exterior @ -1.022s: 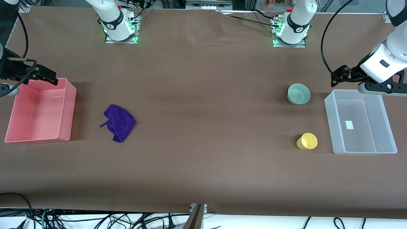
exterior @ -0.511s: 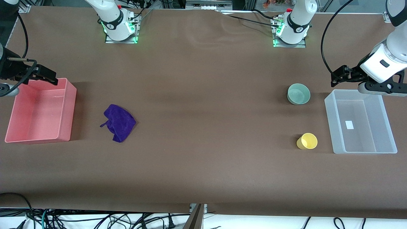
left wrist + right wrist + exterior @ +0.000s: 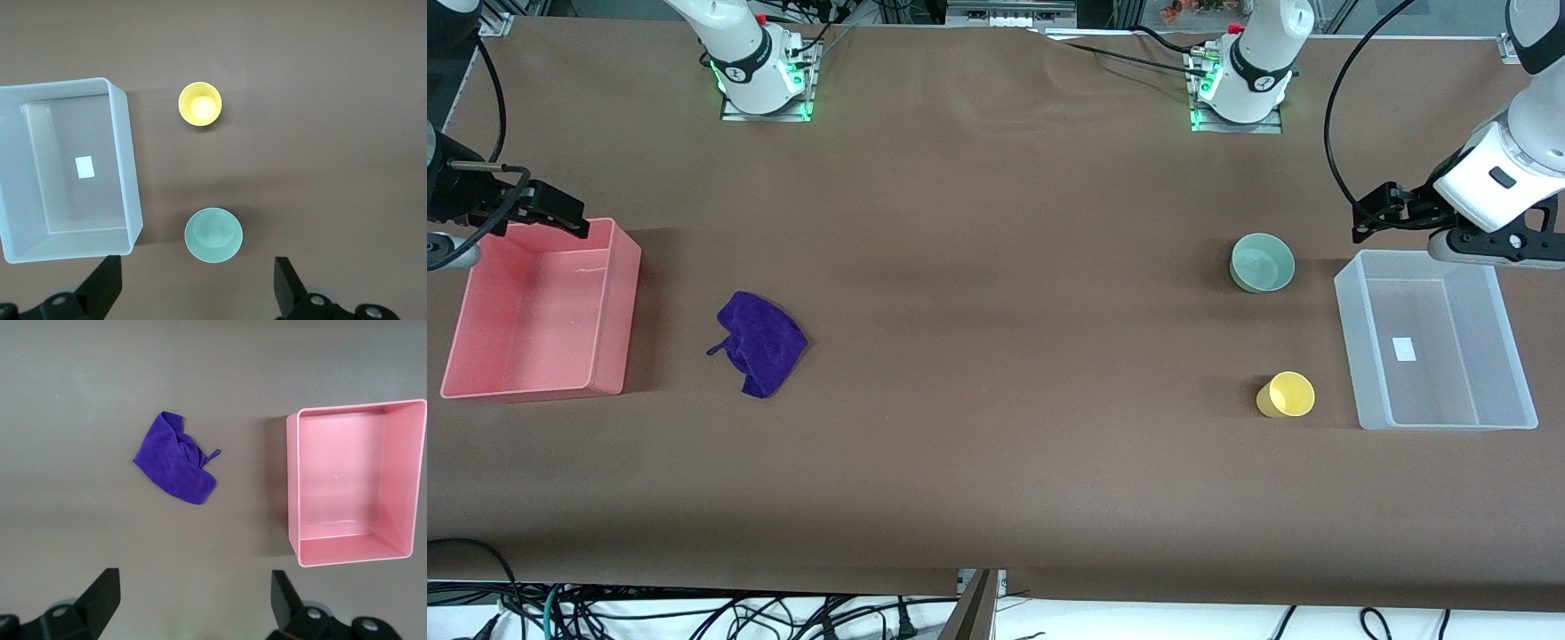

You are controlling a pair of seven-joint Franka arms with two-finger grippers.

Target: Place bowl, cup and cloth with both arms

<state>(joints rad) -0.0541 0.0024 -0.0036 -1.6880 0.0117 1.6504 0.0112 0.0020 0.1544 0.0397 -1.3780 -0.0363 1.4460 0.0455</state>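
The mint-green bowl stands upright toward the left arm's end of the table. The yellow cup sits nearer to the front camera than the bowl. The purple cloth lies rumpled toward the right arm's end. My left gripper hangs open and empty over the table between the bowl and the clear bin's corner. My right gripper hangs open and empty over the pink bin's rim, apart from the cloth.
A clear plastic bin stands beside the bowl and cup at the left arm's end. A pink bin stands beside the cloth at the right arm's end. Both bins hold nothing. Brown table covering spreads between the two groups.
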